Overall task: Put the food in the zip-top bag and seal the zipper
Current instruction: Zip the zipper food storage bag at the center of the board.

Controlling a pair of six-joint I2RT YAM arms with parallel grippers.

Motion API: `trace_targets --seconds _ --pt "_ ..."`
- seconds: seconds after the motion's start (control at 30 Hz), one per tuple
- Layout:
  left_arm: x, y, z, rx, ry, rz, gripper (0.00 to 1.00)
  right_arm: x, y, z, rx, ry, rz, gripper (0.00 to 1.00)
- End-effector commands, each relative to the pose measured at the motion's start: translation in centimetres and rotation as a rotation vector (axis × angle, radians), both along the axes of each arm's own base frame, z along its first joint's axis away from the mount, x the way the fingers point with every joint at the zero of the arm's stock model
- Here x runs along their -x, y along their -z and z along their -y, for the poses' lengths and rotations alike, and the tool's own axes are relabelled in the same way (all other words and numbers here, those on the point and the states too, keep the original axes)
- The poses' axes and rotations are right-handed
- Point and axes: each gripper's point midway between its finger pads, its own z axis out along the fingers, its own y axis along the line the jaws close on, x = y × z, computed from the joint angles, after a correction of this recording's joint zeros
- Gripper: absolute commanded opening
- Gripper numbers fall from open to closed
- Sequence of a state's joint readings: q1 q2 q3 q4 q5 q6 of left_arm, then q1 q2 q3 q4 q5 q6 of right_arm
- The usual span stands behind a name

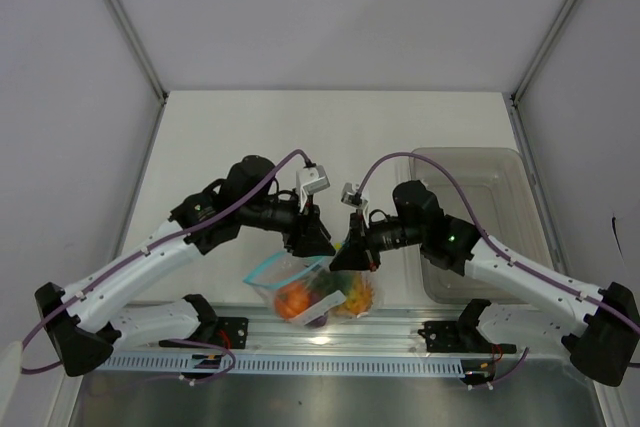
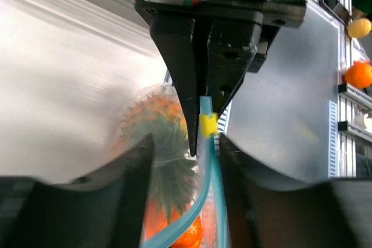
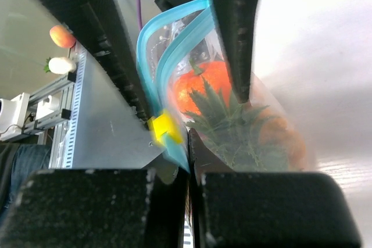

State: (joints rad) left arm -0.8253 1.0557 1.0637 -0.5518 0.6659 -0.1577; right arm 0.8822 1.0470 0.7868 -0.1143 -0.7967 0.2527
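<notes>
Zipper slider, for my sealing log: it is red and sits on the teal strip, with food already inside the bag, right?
Not red: the slider is yellow, as the right wrist view shows. It does sit on the teal strip, with food inside the bag.

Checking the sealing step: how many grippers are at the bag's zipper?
2. The right gripper is pinched on the zipper beside its yellow slider; the left gripper straddles the parted strip farther along, jaws apart.

Top camera looks down; both close wrist cameras seemingly share the zipper (image 2: 208, 161).
</notes>
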Motion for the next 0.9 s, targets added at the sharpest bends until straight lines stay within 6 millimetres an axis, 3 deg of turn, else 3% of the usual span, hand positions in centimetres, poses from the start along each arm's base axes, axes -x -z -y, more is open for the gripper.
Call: trace_targets --seconds 0.0,0.13,0.47,0.77,0.87 --pt "-1.2 -1.3 0.3 0.043 -0.065 0.028 0.46 -0.6 -1.4 -0.8 -0.046 0.024 0.037 0.0" --pt "-1.7 -2.4 0.0 0.09 -0.119 0.066 0.4 -1.0 -1.0 -1.0 -0.025 0.055 0.035 0.0" --pt "-1.4 -1.4 0.8 0.047 -0.117 0.06 0.37 -1.5 -1.0 -1.1 -0.011 0.091 0.04 0.0" --pt "-0.7 -1.8 0.6 0.05 -0.126 0.081 0.44 -1.8 -0.8 -1.0 0.005 0.116 0.034 0.0" --pt "-0.8 -1.3 0.6 0.03 -0.141 0.088 0.42 -1.8 -1.0 -1.0 0.001 0.118 0.037 0.0"
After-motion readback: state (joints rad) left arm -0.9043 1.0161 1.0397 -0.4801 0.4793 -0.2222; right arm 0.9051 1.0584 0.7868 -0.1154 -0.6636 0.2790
